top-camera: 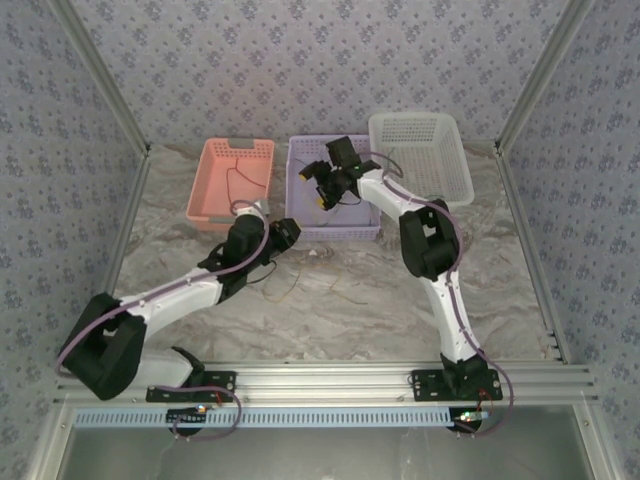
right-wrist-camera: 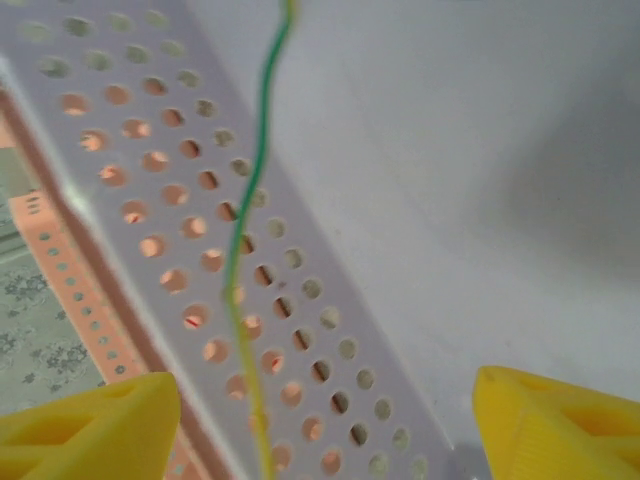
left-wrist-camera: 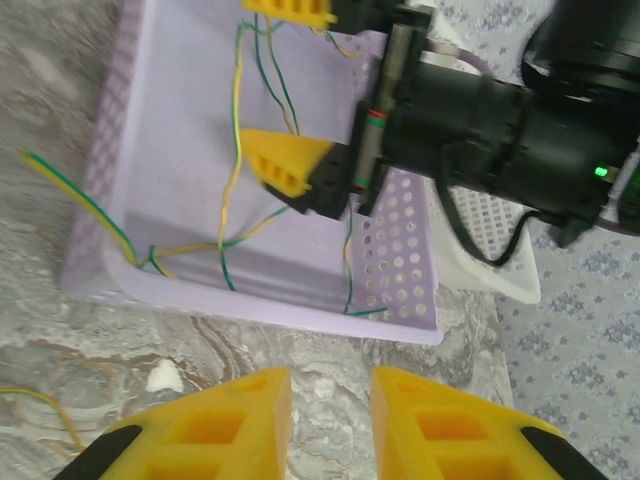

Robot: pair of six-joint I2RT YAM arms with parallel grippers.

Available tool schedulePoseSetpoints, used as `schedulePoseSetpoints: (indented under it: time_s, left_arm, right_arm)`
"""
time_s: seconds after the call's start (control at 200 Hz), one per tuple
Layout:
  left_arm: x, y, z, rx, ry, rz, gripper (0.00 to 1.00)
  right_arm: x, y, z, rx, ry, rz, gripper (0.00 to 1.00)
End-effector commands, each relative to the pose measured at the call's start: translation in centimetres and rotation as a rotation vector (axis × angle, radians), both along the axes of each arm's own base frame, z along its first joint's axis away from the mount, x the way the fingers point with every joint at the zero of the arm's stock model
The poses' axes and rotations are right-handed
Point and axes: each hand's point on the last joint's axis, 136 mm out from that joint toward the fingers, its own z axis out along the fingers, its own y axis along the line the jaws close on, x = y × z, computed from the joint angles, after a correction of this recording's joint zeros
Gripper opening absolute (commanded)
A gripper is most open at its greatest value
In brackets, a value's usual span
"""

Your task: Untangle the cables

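Green-yellow cables (left-wrist-camera: 236, 180) are contained in the purple basket (left-wrist-camera: 170, 130), one strung between the right gripper's (right-wrist-camera: 325, 430) wide-spread fingers; the left gripper's (left-wrist-camera: 330, 405) are narrowly parted

Soft, even white light falls from above, and the arms cast only faint shadows on the table (top-camera: 340, 310). Ahead of the left pincer (left-wrist-camera: 328, 390) the basket (left-wrist-camera: 170, 170) is sharp, while the pincer's own fingers (left-wrist-camera: 220, 430) are slightly soft. Between the right pincer's (right-wrist-camera: 325, 400) fingers (right-wrist-camera: 90, 430) the cable (right-wrist-camera: 255, 180) blurs. A dim shadow lies on the basket floor beyond it.
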Motion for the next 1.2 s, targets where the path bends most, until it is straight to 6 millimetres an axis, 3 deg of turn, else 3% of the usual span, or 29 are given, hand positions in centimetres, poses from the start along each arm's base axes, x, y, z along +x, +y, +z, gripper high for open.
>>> schedulePoseSetpoints:
  time_s: [0.0, 0.215, 0.365, 0.475, 0.61, 0.705, 0.879, 1.009, 1.089, 1.194]
  left_arm:
    - [-0.6, 2.1, -0.5, 0.071, 0.021, 0.031, 0.27]
    - [-1.5, 3.9, 0.4, 0.092, 0.022, 0.048, 0.27]
    - [-2.5, 5.7, -0.4, 0.162, 0.107, 0.051, 0.28]
    - [-3.6, 7.0, -1.3, 0.215, 0.165, 0.046, 0.30]
    - [-5.4, 8.1, -2.6, 0.283, 0.226, 0.011, 0.31]
    - [-6.6, 8.4, -3.6, 0.318, 0.260, -0.028, 0.32]
    - [-8.2, 7.8, -5.6, 0.385, 0.300, -0.138, 0.38]
    - [-8.2, 7.6, -7.0, 0.480, 0.302, -0.190, 0.42]
    - [-7.9, 7.3, -7.8, 0.511, 0.306, -0.212, 0.45]
    - [-7.7, 7.0, -8.8, 0.551, 0.319, -0.222, 0.48]
  right_arm:
    - [-0.4, -1.7, 3.4, -0.062, -0.059, -0.023, 0.81]
    - [-0.7, -2.0, 5.7, -0.101, -0.122, -0.001, 0.81]
    - [-2.3, -4.1, 8.8, -0.227, -0.223, 0.000, 0.79]
    - [-5.2, -6.0, 12.3, -0.370, -0.373, 0.025, 0.67]
    - [-11.1, -6.9, 12.8, -0.571, -0.546, 0.206, 0.47]
    - [-15.7, -6.6, 10.6, -0.682, -0.615, 0.432, 0.43]
    - [-23.1, -7.4, 3.1, -0.821, -0.494, 0.733, 0.43]
    - [-26.2, -8.5, -0.2, -0.941, -0.407, 0.811, 0.55]
    - [-27.7, -9.9, -2.1, -1.017, -0.310, 0.847, 0.57]
    - [-29.3, -9.9, -3.8, -1.069, -0.283, 0.915, 0.60]
